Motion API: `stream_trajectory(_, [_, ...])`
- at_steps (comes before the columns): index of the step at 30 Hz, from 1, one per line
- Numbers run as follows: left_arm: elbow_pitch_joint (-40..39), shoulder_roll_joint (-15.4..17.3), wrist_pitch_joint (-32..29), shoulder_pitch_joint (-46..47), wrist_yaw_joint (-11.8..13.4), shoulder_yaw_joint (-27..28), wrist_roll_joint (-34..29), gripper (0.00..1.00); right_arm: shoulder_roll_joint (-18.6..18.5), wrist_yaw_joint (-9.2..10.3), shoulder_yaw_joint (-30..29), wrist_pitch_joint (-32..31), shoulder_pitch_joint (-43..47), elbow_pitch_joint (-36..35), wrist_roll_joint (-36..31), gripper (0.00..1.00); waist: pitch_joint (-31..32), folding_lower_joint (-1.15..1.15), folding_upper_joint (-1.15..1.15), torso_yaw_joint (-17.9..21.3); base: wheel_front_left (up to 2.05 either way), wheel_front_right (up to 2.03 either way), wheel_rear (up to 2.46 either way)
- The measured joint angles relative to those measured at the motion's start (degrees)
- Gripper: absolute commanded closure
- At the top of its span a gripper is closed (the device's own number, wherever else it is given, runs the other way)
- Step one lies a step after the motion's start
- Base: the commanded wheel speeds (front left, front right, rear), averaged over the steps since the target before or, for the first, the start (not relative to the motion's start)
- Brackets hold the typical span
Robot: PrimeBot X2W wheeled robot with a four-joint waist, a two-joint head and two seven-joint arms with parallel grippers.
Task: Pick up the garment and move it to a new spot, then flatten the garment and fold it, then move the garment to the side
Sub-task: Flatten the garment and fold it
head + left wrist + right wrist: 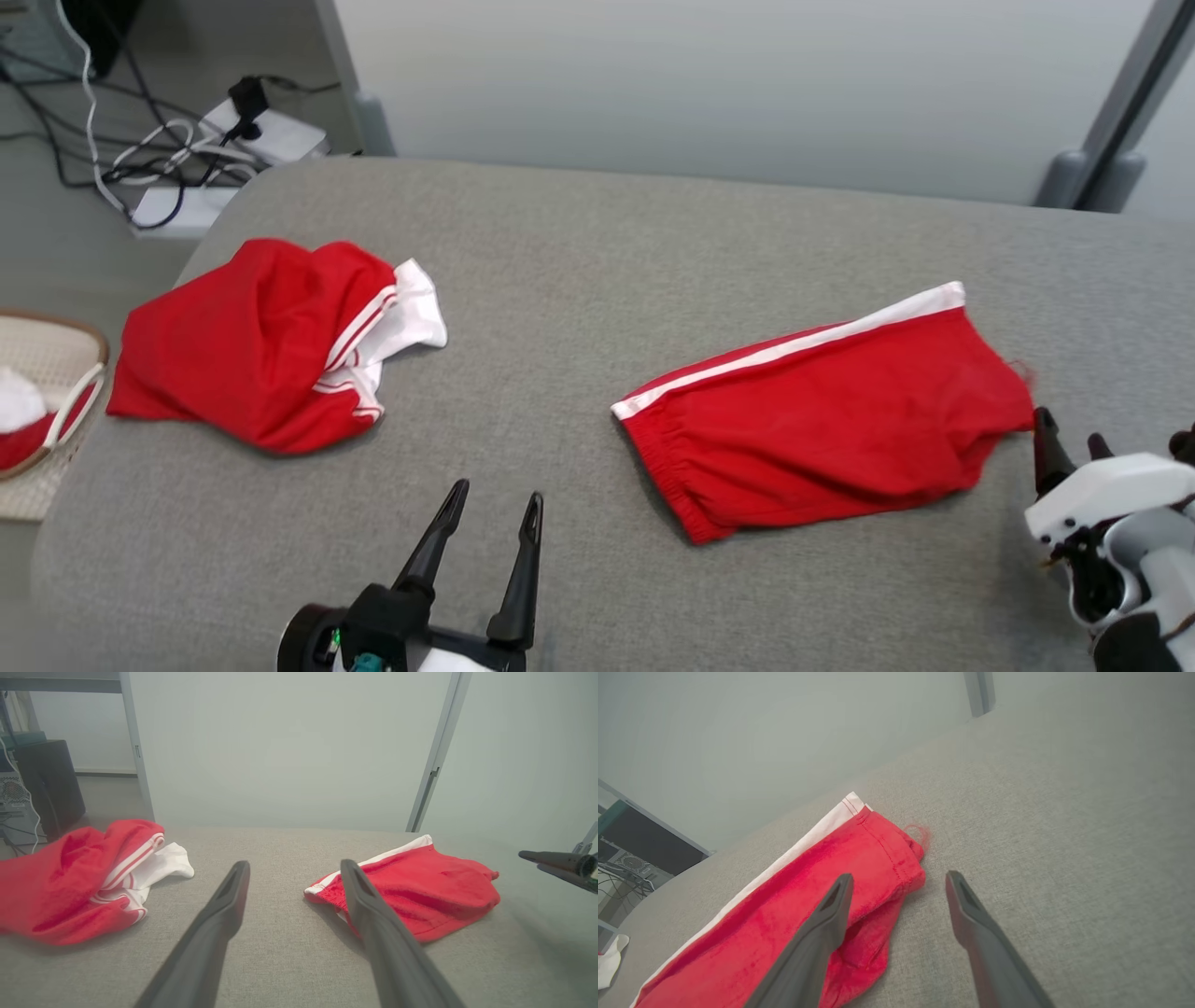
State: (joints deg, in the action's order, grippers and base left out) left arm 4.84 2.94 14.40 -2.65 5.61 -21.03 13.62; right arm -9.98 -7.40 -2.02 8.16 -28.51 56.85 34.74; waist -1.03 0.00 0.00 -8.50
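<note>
Head camera looks forward and down from above the near edge of the grey table (579, 243), taking in both the folded red shorts (831, 420) and the crumpled red garment (252, 345). Left wrist camera sits low over the table, faces the far wall (289, 756), and shares both garments with it. Right wrist camera is close and tilted on the shorts' hem end, so the shorts appear in all three.

A folded red cloth pair of shorts (831, 420) is laid on the right of a grey fabric-covered table (597, 243), with a crumpled red-and-white garment (252, 345) on its left. A pale woven basket (42, 353) is set beyond the table's left edge.
</note>
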Motion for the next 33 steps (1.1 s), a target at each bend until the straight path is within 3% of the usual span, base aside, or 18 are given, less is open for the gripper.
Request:
stream_trajectory(14, [-0.23,-0.05,0.00,5.82,0.09,-2.80,-0.01,0.00,-5.82,0.00,-1.30,-7.78,-17.08,15.92,-0.02,0.00,-8.44,0.00,0.00,-4.97,0.00,0.00,0.00])
stream_trajectory(18, [-0.20,-0.09,0.00,7.51,0.09,-4.10,0.00,0.00,-7.71,0.00,-1.82,-9.65,-18.30,17.35,-1.26,0.00,-9.67,0.00,0.00,-6.29,0.00,0.00,0.00])
stream_trajectory(28, [-0.05,-0.14,0.01,7.99,0.09,-4.45,-0.10,0.00,-8.09,-0.01,-5.92,-13.29,-18.53,17.95,-4.60,0.00,-11.15,0.00,0.00,-7.58,0.00,0.00,0.00])
stream_trajectory(29, [0.01,-0.14,0.01,8.09,0.09,-4.48,-0.11,0.00,-8.08,-0.01,-6.61,-13.65,-18.55,17.90,-4.95,0.12,-11.30,0.00,0.00,-7.61,0.00,0.00,0.00])
stream_trajectory(30, [0.07,-0.14,0.01,8.23,0.09,-4.49,-0.11,0.00,-8.08,-0.01,-6.99,-13.79,-18.62,17.85,-5.31,0.56,-11.43,0.00,0.00,-7.61,0.00,0.00,0.00])
stream_trajectory(31, [0.13,-0.14,0.01,8.44,0.09,-4.50,-0.21,0.00,-8.09,-0.01,-7.36,-13.96,-18.83,17.86,-5.68,0.87,-11.57,0.00,0.00,-7.61,0.00,0.00,0.00])
stream_trajectory(32, [0.23,-0.14,0.01,8.77,0.09,-4.52,-0.45,0.00,-8.12,-0.01,-7.99,-14.29,-19.07,17.86,-6.12,1.00,-11.68,0.00,0.00,-7.60,0.00,0.00,0.00])
stream_trajectory(33, [0.23,-0.14,0.01,9.04,0.09,-4.49,-0.53,0.00,-8.13,-0.01,-8.55,-14.44,-19.09,17.85,-6.48,1.00,-11.75,0.00,0.00,-7.55,0.00,0.00,0.00])
